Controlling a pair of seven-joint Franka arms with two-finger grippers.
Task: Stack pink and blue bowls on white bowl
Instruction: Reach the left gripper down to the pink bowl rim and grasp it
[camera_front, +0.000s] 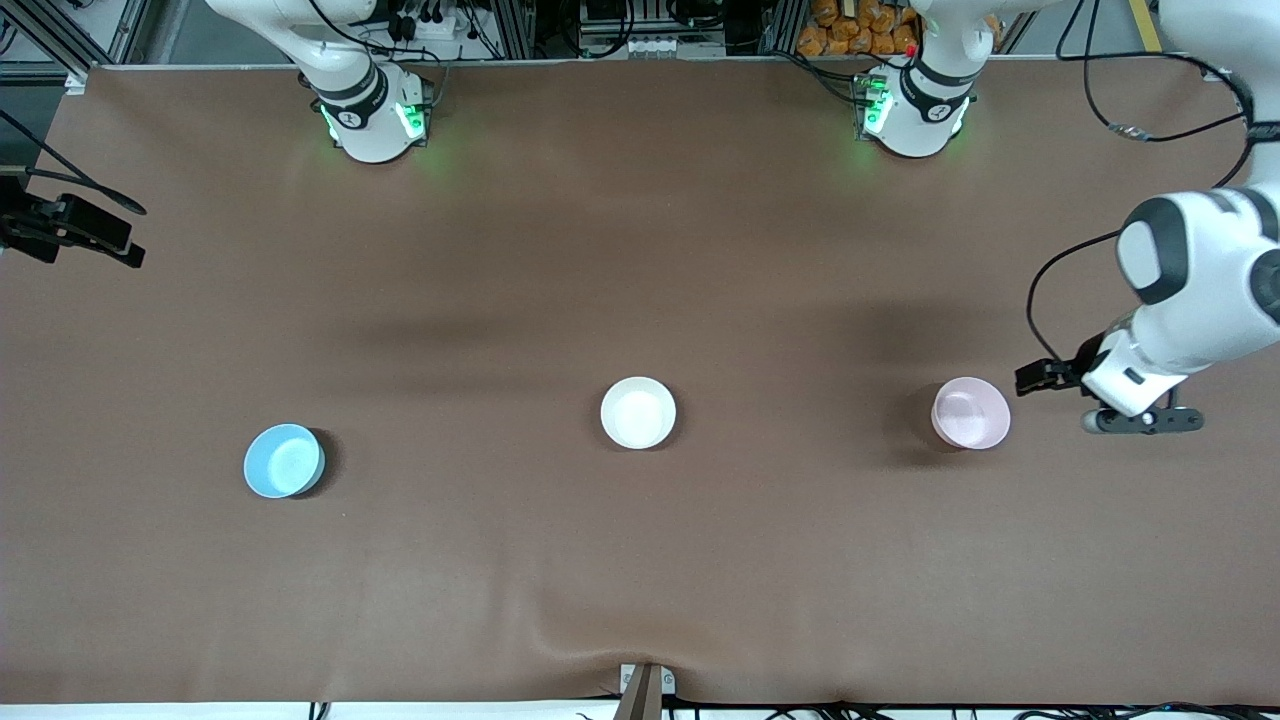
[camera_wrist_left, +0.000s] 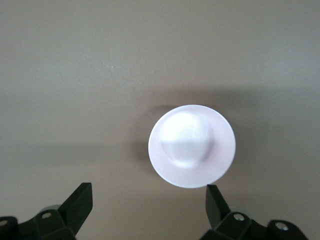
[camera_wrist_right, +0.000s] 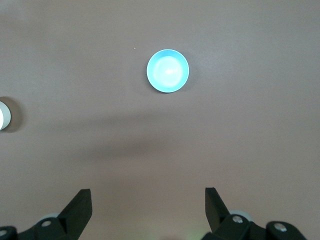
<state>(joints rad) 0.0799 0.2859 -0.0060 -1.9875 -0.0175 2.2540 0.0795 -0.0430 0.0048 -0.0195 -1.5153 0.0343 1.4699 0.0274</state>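
Firstly, front view. I list three bowls in a loose row on the brown table (camera_front: 640, 560): blue bowl (camera_front: 284, 460) at lower left of the frame, toward the right arm's end; white bowl (camera_front: 638, 412) at centre; pink bowl (camera_front: 970, 412) at centre right, toward the left arm's end. All three sit upright, well apart, none stacked. Between them I see only bare brown cover. A ripple in the cover rises from the lower edge at a small clamp (camera_front: 645, 688). Cables and orange packets (camera_front: 860, 25) crowd the upper edge above the arm bases. The black right gripper juts in at the left edge. The left gripper (camera_front: 1045, 376) hangs over the table just beside the pink bowl, at the right edge of the frame; the right gripper is in the upper part of this view.

Next, left wrist view. I see the left gripper (camera_wrist_left: 149, 200) with fingers apart, empty, the pink bowl (camera_wrist_left: 192, 146) between and ahead of the tips, not touched.

Lastly, right wrist view. The right gripper (camera_wrist_right: 148, 200) stands spread and empty, high over bare table. The blue bowl (camera_wrist_right: 168, 71) lies in the upper middle, well apart; the white bowl (camera_wrist_right: 2, 114) just shows at the left edge.
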